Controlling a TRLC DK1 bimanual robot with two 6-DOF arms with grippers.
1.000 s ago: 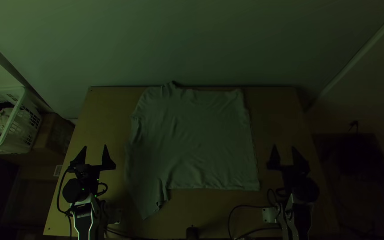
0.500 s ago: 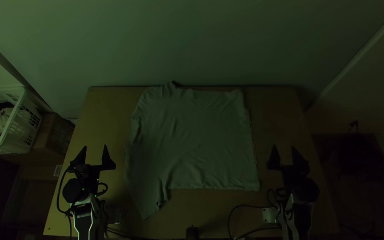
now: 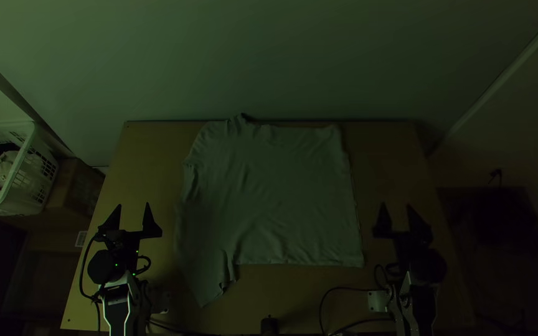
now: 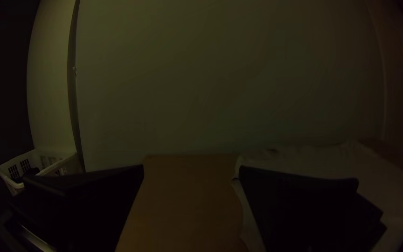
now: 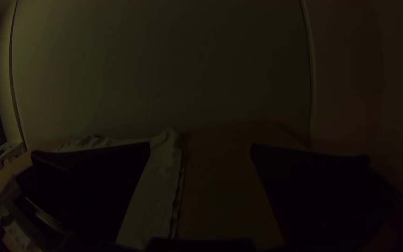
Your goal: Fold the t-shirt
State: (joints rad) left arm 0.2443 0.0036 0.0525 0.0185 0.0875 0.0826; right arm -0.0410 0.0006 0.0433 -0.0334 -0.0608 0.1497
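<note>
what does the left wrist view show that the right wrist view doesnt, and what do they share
Left wrist view: the left gripper, fingers apart, and a small pale fitting on the dark wall seam.

Right wrist view: the right gripper, also open, with black housing low between its fingers.

Both: the t-shirt lying on the wooden table, the white basket and the plain wall behind.

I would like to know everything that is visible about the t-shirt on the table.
The t-shirt is a pale, soft-looking cloth, lying broadly spread but wrinkled on the table. A pointed flap, perhaps a sleeve, extends toward the near edge at left; the right side runs fairly straight. The left tool and right tool stand open beside it, not touching.
</note>
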